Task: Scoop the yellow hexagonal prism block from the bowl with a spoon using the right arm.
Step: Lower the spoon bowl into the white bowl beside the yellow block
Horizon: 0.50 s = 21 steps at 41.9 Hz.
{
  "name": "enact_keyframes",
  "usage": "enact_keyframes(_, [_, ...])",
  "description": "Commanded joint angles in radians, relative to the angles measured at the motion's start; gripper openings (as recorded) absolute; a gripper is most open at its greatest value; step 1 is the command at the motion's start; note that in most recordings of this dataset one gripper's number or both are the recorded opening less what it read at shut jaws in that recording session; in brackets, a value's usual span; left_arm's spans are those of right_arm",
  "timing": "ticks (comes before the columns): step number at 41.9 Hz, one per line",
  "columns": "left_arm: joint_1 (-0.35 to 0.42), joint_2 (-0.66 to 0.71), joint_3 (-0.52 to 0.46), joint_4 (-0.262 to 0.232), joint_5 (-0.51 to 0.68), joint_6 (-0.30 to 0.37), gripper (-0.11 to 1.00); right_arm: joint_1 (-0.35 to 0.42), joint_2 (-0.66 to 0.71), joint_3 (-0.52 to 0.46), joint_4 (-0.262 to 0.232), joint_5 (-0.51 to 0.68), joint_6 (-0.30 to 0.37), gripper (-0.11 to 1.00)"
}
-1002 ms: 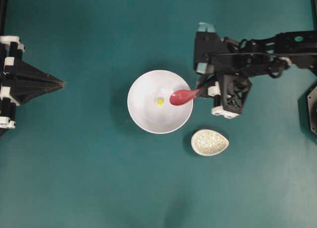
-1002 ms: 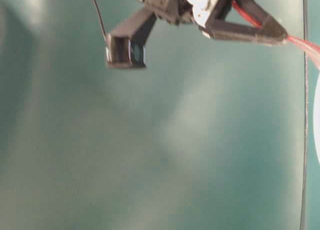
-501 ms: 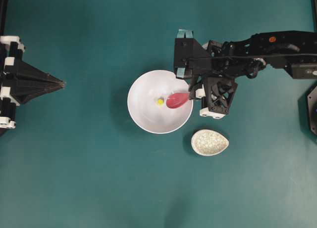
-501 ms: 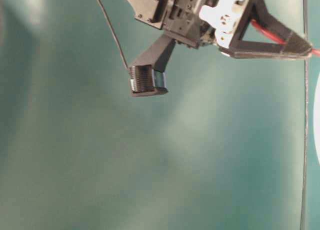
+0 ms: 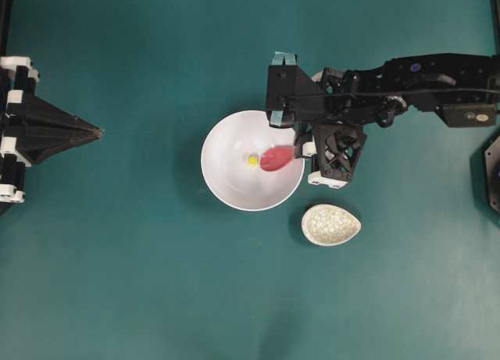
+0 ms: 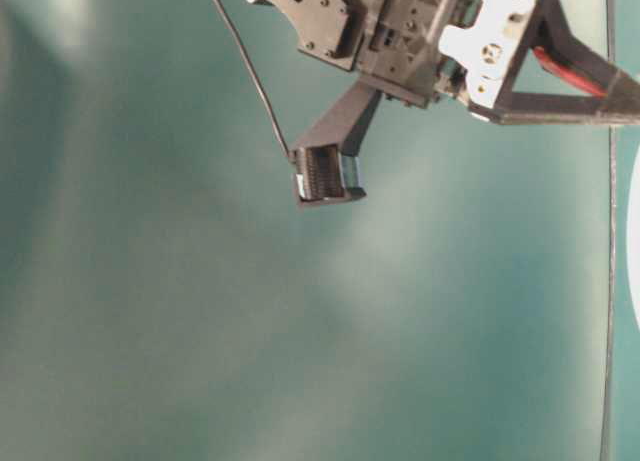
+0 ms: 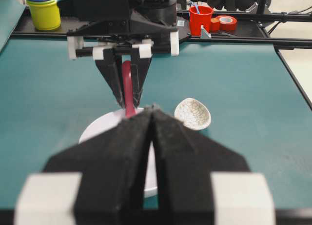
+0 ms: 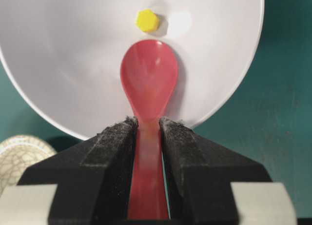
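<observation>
Surface [image 5: 141, 282] of teal carries everything here, and the bowl [image 5: 226, 184] serves as the reference point. Reaching in from the bowl's right is the right arm [image 5: 406, 75], angled so its end effector [image 8: 147, 130] can hold the spoon [image 8: 148, 78] low over the bowl's inside; the fingers [image 8: 109, 152] are clamped narrowly on the handle, scoop forward. Left of the bowl, well apart, the left end effector [image 5: 92, 131] sits pinched together, out of the way. Just below the bowl's right side lies an empty speckled spoon rest [image 5: 331, 224]. Near the bowl's centre sits the yellow hexagonal prism block [image 8: 146, 20], just beyond the scoop's tip, apparently not yet lifted.
</observation>
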Motion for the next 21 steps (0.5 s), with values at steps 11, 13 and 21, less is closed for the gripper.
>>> enact_keyframes(11, [-0.002,0.009,-0.014,0.003,-0.009,-0.002,-0.01,0.02,0.006,-0.021,-0.003,-0.064,-0.002,0.22])
enact_keyframes(13, [0.0,0.009,-0.012,0.003,-0.009,-0.002,-0.01,0.021,0.008,-0.021,-0.002,-0.074,-0.002,0.22])
enact_keyframes(21, [0.0,0.009,-0.012,0.002,-0.011,-0.002,-0.01,0.026,0.02,-0.021,0.0,-0.117,0.0,0.22])
